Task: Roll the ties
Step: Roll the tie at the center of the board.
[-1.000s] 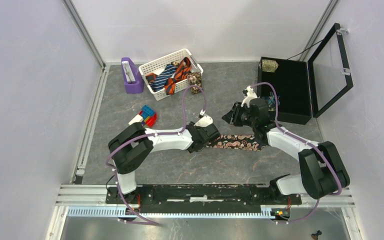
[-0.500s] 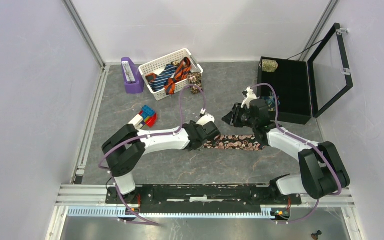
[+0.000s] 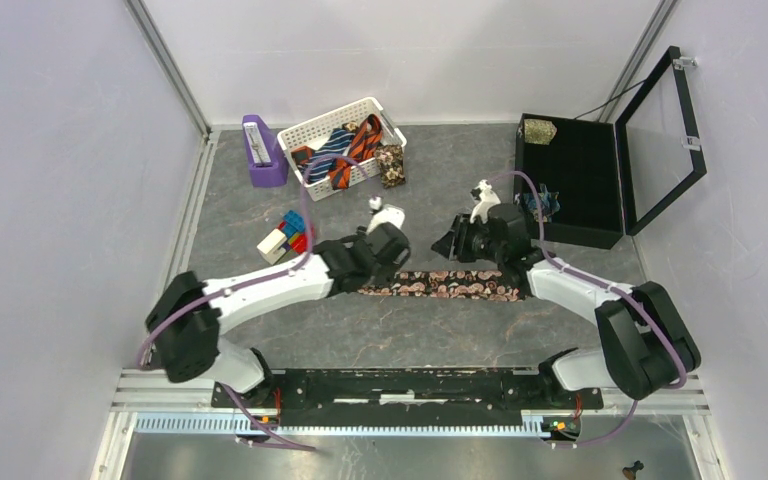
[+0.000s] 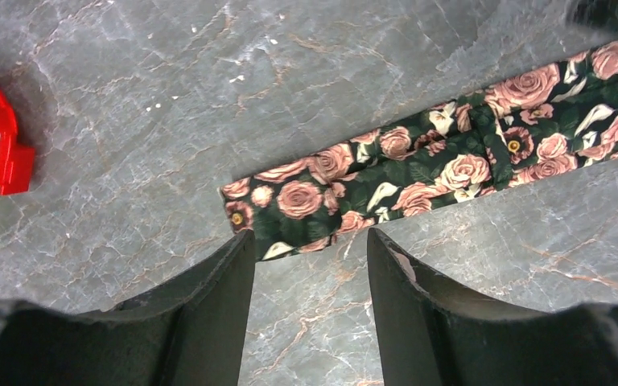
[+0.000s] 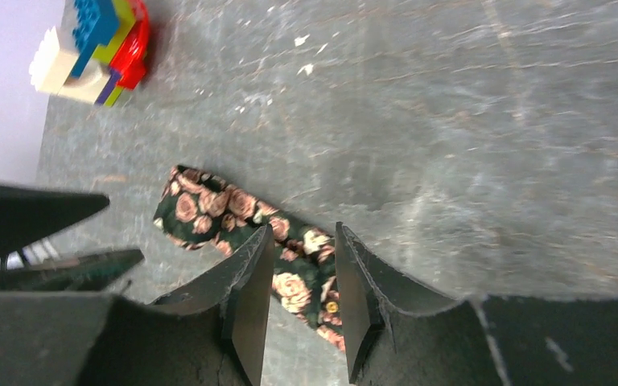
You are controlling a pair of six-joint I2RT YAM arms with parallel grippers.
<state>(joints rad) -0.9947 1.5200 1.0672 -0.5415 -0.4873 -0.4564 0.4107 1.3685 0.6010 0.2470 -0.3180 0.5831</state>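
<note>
A dark tie with pink-cream roses [image 3: 440, 285] lies flat and stretched out on the grey table. My left gripper [image 3: 372, 268] hovers at its left end, open and empty. In the left wrist view that tie end [image 4: 290, 213] lies just ahead of the gripper [image 4: 310, 245]. My right gripper [image 3: 450, 243] is open above the tie's middle. In the right wrist view the tie [image 5: 209, 211] shows through the gap of the gripper [image 5: 302, 249]. Navy-white [image 3: 328, 152] and orange-black [image 3: 362, 138] striped ties lie in the white basket [image 3: 310, 128].
A tan floral tie [image 3: 392, 166] lies beside the basket. A purple holder [image 3: 263, 150] stands left of it. Toy blocks [image 3: 288, 235] sit left of my left gripper, and show in the right wrist view [image 5: 88, 44]. An open black case [image 3: 585, 215] at right holds rolled ties [image 3: 539, 130].
My left gripper has moved up. More of the floral tie's left end is now in view. My right gripper has shifted a little left.
</note>
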